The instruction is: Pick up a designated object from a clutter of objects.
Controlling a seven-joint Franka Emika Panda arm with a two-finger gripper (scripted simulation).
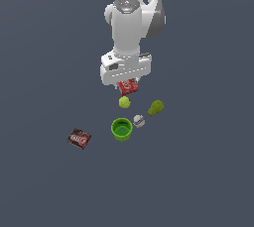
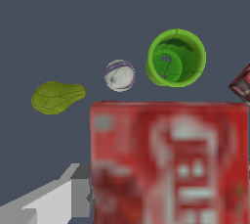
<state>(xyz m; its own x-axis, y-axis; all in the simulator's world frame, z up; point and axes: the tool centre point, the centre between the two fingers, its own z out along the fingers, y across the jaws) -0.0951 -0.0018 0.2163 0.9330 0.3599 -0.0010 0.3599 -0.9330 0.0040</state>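
A: Where's the red box [image 1: 128,87]?

B: Pinched in the gripper [image 1: 127,83], hanging just under the fingers; it fills the wrist view, blurred.

A: The surroundings?

B: Plain dark grey floor [image 1: 198,181]; yellow-green ball [image 1: 124,102] just beneath the gripper, green cup [image 1: 121,129] further off.

A: The arm?

B: Upright, wrist pointing straight down.

The exterior view was taken from high above, well back, angled down onto the worktop [image 1: 44,72]. The wrist view was taken close behind the red box [image 2: 168,162], which filled its foreground. The green cup [image 1: 121,129] [image 2: 176,57] was shared by both views.
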